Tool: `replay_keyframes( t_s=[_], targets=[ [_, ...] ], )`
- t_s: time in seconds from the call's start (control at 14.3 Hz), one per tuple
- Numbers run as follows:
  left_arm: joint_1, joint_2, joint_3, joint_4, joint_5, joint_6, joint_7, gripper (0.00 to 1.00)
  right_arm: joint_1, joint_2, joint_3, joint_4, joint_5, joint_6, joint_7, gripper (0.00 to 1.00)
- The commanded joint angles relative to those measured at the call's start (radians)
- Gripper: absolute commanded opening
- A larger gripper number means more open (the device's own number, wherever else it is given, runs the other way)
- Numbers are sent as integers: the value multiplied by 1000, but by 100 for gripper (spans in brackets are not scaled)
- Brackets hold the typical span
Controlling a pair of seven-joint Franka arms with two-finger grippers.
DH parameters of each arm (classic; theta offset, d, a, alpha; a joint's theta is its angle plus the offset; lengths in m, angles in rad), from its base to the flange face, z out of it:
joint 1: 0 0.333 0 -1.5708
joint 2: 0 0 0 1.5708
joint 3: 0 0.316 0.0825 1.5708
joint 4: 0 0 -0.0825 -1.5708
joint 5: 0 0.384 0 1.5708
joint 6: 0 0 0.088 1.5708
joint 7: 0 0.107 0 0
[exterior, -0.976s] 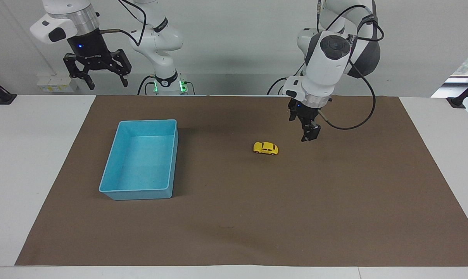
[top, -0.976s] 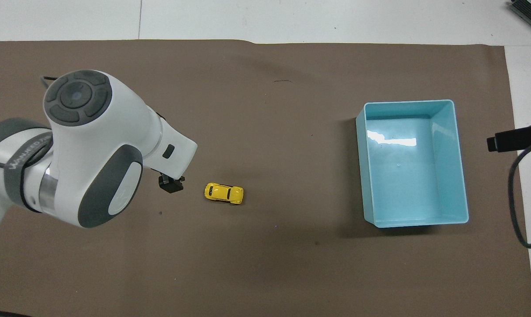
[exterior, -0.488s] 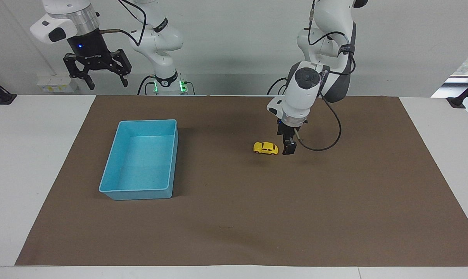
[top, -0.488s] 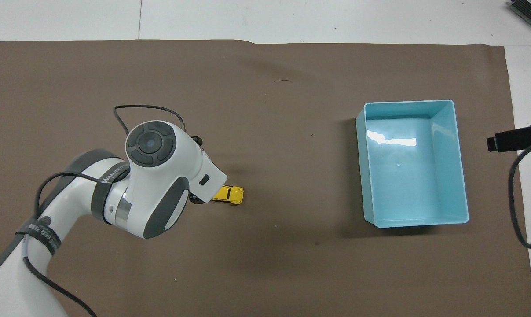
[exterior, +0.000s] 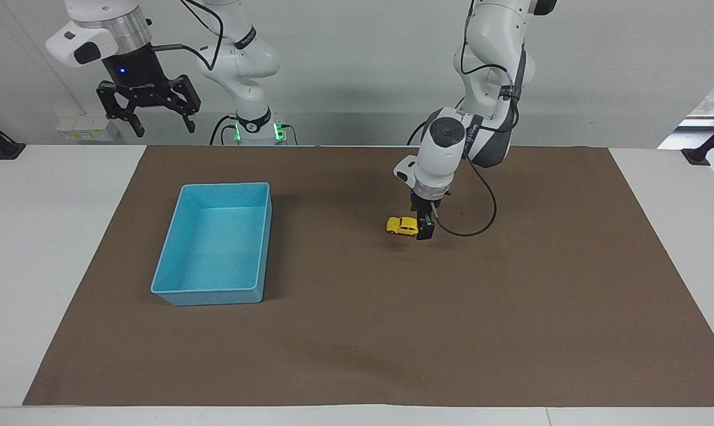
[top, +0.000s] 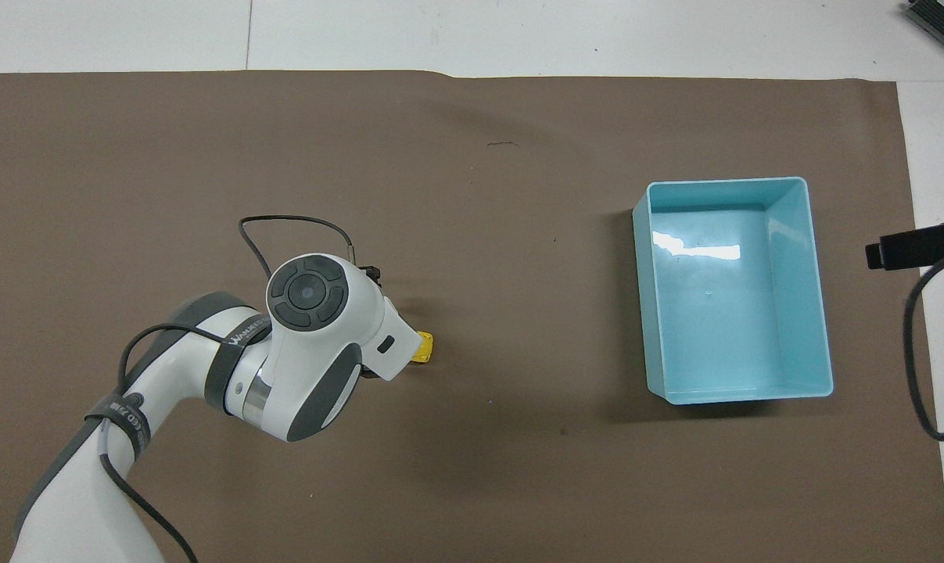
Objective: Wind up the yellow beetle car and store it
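The yellow beetle car (exterior: 400,225) stands on the brown mat near the table's middle, toward the left arm's end. My left gripper (exterior: 423,228) is low above the mat at the end of the car that points toward the left arm's end, and it covers that end. In the overhead view my left wrist hides most of the car (top: 424,347); only its tip shows. My right gripper (exterior: 148,116) hangs open and empty, raised high near its base, and waits.
An empty blue bin (exterior: 215,290) stands on the mat toward the right arm's end; it also shows in the overhead view (top: 741,397). A brown mat (exterior: 510,331) covers most of the white table.
My left gripper has come down and moved sideways toward the car until it stands at the car's end. The car, the bin and the right arm have not moved.
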Motion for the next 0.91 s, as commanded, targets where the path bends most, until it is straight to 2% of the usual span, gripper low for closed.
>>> replay_keyframes(
  t_s=[0.0, 0.35, 0.42, 0.49, 0.56, 0.63, 0.7, 0.77, 0.84],
  targets=[
    [-59, 20, 22, -39, -13, 70, -55, 100, 0, -1, -2, -3, 4, 5, 22, 100],
    [-95, 15, 22, -47, -12, 58, -75, 100, 0, -1, -2, -3, 4, 5, 22, 100],
    [-98, 15, 22, -47, -12, 58, -96, 91, 0, -1, -2, -3, 4, 5, 22, 100],
    [-98, 14, 22, -47, -12, 56, -112, 72, 0, -1, -2, -3, 4, 5, 22, 100],
    [-98, 14, 22, -47, -12, 55, -113, 47, 0, -1, -2, -3, 4, 5, 22, 100],
    [-98, 15, 22, -45, -10, 56, -113, 32, 0, -1, -2, -3, 4, 5, 22, 100],
    [-96, 15, 22, -45, -10, 55, -110, 23, 0, -1, -2, -3, 4, 5, 22, 100],
    [-93, 15, 22, -47, -10, 55, -106, 4, 0, -1, -2, -3, 4, 5, 22, 100],
    [-87, 15, 22, -47, -10, 55, -104, 0, 0, -1, -2, -3, 4, 5, 22, 100]
  ],
)
